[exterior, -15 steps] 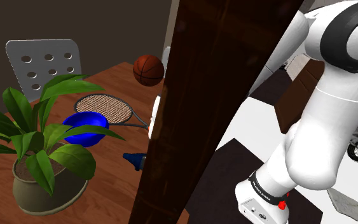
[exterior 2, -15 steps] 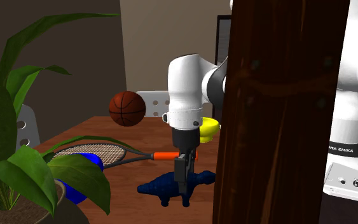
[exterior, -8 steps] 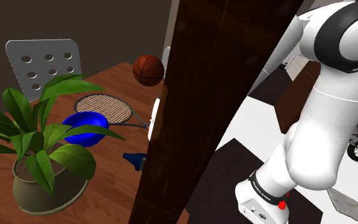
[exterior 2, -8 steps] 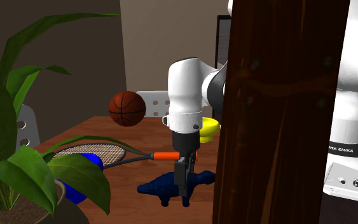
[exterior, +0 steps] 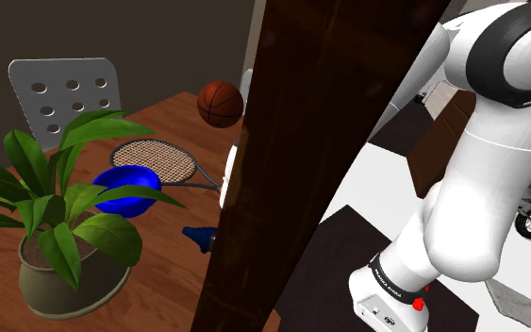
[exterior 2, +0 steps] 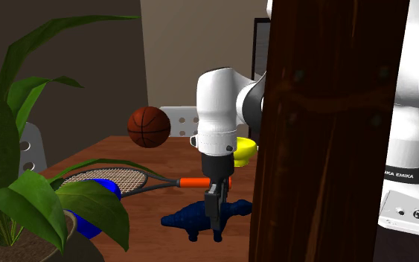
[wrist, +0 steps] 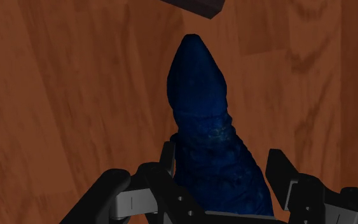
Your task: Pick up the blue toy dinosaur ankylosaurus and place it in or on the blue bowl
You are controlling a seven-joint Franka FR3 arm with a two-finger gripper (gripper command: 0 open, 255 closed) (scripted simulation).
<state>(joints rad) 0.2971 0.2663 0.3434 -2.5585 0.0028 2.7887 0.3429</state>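
The blue toy ankylosaurus (exterior 2: 193, 218) lies on the wooden desk (exterior: 164, 259), directly under the white Franka arm (exterior 2: 216, 119). In the wrist view its dark blue body (wrist: 209, 133) runs lengthwise away from the camera, tapering to a rounded end. The black jaws are open and lowered to either side of the toy. One finger (wrist: 168, 159) stands right against its flank, while the other is just clear of it, so the toy is straddled, not clasped. It rests flat on the desk.

In the shoulder view one end of the dinosaur (exterior: 198, 236) peeks out beside a broad dark wooden panel (exterior: 320, 141) that hides the rest of it. The blue bowl (exterior: 126, 187) sits near it — between a potted plant (exterior: 60, 236) and a tennis racket (exterior: 155, 158) — partly covered by leaves. The racket's orange grip (exterior 2: 196, 181) lies just behind the toy in the second exterior view. Beyond are a basketball (exterior: 220, 104), a yellow bowl (exterior 2: 245, 150) and a grey perforated chair (exterior: 65, 94) at the desk's far edge.
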